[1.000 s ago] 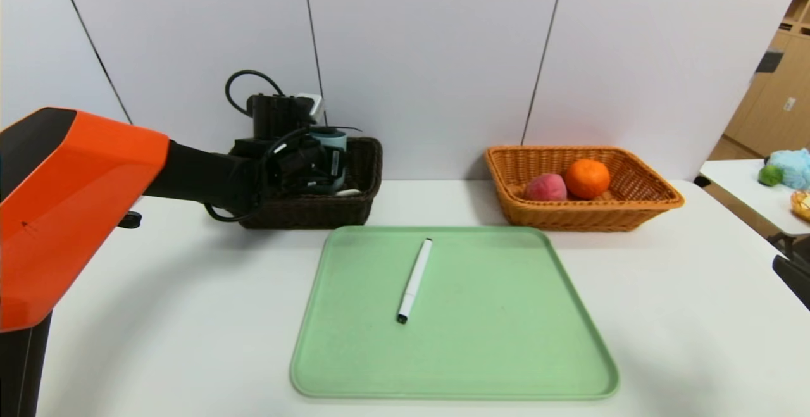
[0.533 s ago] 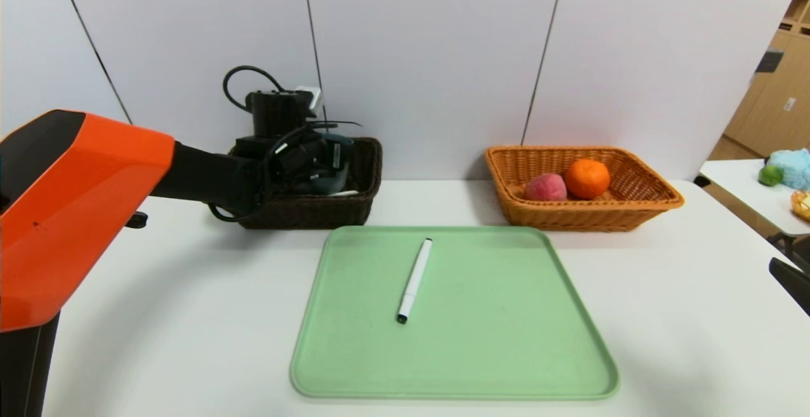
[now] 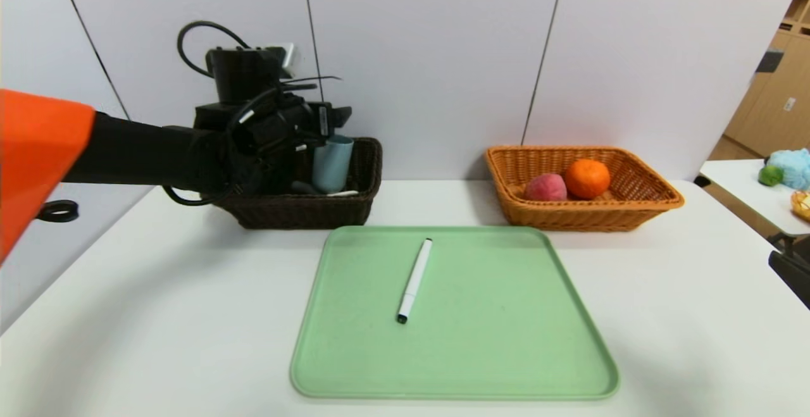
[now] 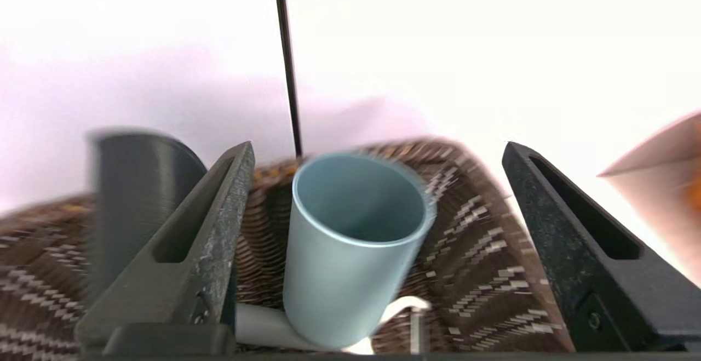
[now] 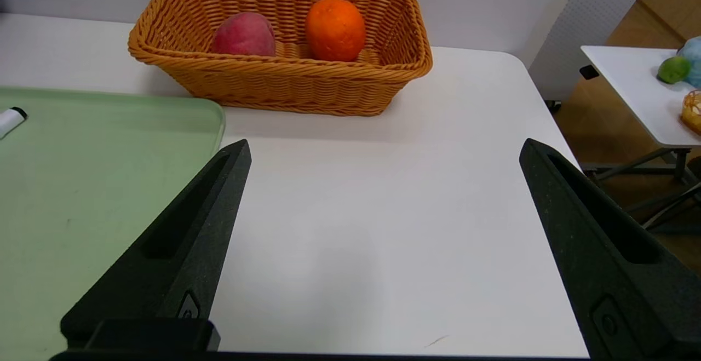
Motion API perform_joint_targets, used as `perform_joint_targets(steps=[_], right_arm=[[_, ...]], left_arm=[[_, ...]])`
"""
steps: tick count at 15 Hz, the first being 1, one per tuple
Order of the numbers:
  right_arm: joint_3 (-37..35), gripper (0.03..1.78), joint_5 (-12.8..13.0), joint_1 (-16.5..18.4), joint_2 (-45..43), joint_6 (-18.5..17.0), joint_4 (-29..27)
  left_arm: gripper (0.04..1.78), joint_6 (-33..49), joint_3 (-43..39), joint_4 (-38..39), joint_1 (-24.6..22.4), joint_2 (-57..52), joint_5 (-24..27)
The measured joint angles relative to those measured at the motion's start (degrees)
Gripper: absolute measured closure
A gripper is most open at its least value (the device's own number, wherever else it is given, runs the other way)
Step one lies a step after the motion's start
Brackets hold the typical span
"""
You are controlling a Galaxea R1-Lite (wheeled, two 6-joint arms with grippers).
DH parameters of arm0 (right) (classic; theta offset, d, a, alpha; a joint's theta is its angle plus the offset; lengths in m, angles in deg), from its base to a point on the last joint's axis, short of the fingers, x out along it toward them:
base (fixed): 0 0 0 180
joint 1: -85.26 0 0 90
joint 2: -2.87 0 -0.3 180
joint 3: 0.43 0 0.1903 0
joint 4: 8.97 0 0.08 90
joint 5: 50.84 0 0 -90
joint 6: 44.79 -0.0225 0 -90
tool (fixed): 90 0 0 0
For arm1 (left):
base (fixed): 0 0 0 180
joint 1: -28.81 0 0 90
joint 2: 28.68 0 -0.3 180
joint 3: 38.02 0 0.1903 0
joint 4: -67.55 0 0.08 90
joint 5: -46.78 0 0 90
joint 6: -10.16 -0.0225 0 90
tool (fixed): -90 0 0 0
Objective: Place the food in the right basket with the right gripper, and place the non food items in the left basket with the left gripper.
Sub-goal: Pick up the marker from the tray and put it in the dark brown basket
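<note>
The blue-grey cup [image 3: 332, 164] stands in the dark brown left basket [image 3: 364, 205], leaning slightly. In the left wrist view the cup [image 4: 350, 240] rests on the peeler [image 4: 263, 331] inside the basket [image 4: 482, 251]. My left gripper [image 3: 326, 119] hovers above the basket, open and empty, its fingers apart from the cup [image 4: 377, 147]. The white marker [image 3: 414, 281] lies on the green tray [image 3: 506, 341]. The peach [image 3: 545, 187] and the orange [image 3: 587, 178] sit in the orange-tan right basket [image 3: 639, 211]. My right gripper [image 5: 384, 144] is open and empty over the bare table. The black pouch is hidden.
The tray fills the table's middle, in front of both baskets. A second white table [image 3: 747, 183] with other items stands at the far right. The wall runs close behind the baskets. The right arm [image 3: 791, 271] shows at the right edge.
My left gripper let go of the cup in the dark basket and rose up and to the left. The cup now stands free. The right arm has not moved.
</note>
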Motion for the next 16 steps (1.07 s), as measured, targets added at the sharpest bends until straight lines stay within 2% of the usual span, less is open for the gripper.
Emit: perform_joint_targets(steps=[4, 6, 8, 12, 13, 16], right_arm=[[0.30, 0.12, 0.02, 0.00, 0.54, 0.02, 0.02], [0.48, 0.12, -0.20, 0.00, 0.84, 0.11, 0.09], [0.44, 0.12, -0.33, 0.00, 0.95, 0.11, 0.06], [0.20, 0.12, -0.33, -0.02, 0.94, 0.24, -0.02], [0.20, 0.12, -0.30, -0.02, 0.84, 0.27, -0.16], [-0.02, 0.12, -0.33, -0.02, 0.65, 0.66, -0.33]], left_arm=[[0.18, 5.46, -4.99, -3.28, -0.63, -12.76, 0.02], [0.16, 9.57, -9.12, -8.95, 4.08, -20.35, 0.10], [0.15, 14.09, -11.58, -20.39, 10.53, -26.30, 0.02], [0.15, 21.50, -16.13, -40.25, 22.21, -30.95, -0.65], [0.14, 22.58, -17.66, -42.51, 24.28, -30.71, -1.28], [0.13, 23.63, -19.57, -42.20, 27.70, -27.04, -5.11]])
